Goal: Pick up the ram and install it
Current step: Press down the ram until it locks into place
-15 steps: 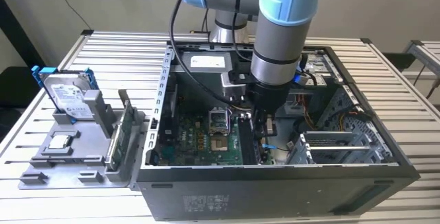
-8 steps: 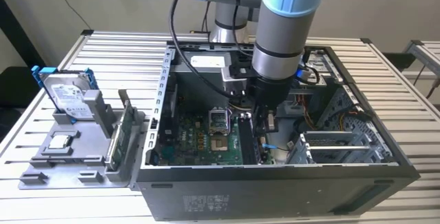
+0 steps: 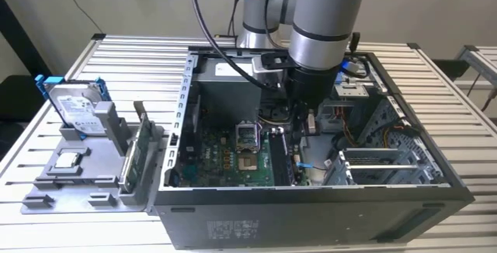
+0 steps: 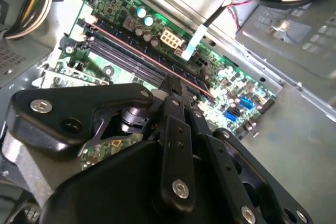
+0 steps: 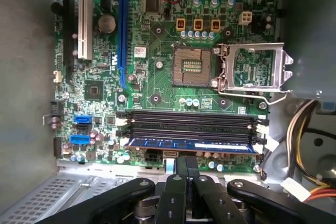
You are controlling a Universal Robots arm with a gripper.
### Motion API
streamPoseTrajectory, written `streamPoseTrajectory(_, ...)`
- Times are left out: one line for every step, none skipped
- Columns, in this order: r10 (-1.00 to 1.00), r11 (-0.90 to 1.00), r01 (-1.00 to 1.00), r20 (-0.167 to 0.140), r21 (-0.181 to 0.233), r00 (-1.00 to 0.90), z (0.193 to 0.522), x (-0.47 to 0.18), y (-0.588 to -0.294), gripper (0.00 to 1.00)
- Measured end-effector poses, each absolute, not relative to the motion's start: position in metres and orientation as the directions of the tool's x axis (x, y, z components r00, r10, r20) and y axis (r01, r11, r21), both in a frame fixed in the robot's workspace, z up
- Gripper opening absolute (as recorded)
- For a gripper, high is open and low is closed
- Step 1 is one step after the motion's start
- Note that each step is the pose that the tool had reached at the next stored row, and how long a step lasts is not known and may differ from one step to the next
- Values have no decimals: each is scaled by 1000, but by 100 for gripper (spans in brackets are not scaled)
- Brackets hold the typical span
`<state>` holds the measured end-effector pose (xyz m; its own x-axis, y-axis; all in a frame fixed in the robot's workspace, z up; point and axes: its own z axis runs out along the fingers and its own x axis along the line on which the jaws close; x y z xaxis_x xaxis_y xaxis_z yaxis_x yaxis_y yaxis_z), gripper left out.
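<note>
The ram [image 5: 191, 144] is a long thin stick with a blue face. It stands on edge in the motherboard slot nearest my gripper, and in the second wrist view the ram [image 4: 126, 45] shows as a thin copper-edged line. My gripper [image 5: 187, 162] is shut, its fingers pressed together with nothing between them. The fingertips [image 4: 174, 83] hover a little above the ram's top edge, around the middle of its length. In the exterior view my gripper [image 3: 304, 128] reaches down inside the open computer case.
Three dark empty memory slots [image 5: 189, 121] lie beside the ram, with the open CPU socket [image 5: 192, 66] beyond. Yellow cables [image 5: 307, 140] hang close by. Outside the case wall [image 3: 311, 206], a grey tray [image 3: 70, 177] holds a hard drive [image 3: 78, 110] and a green board [image 3: 141, 148].
</note>
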<state>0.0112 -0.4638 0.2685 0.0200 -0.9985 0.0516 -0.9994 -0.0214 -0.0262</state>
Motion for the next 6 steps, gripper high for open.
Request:
streamPoseTrajectory(-998,-21,-999,52,-26,20,269,11,-464,11)
streamPoseTrajectory(-998,-21,-999,52,-26,20,269,11,-464,11)
streamPoseTrajectory(-998,-21,-999,52,-26,20,269,11,-464,11)
streamPoseTrajectory(-998,-21,-999,52,-26,20,269,11,-464,11)
streamPoseTrajectory(-998,-21,-999,52,-26,20,269,11,-464,11)
streamPoseTrajectory(-998,-21,-999,52,-26,20,269,11,-464,11)
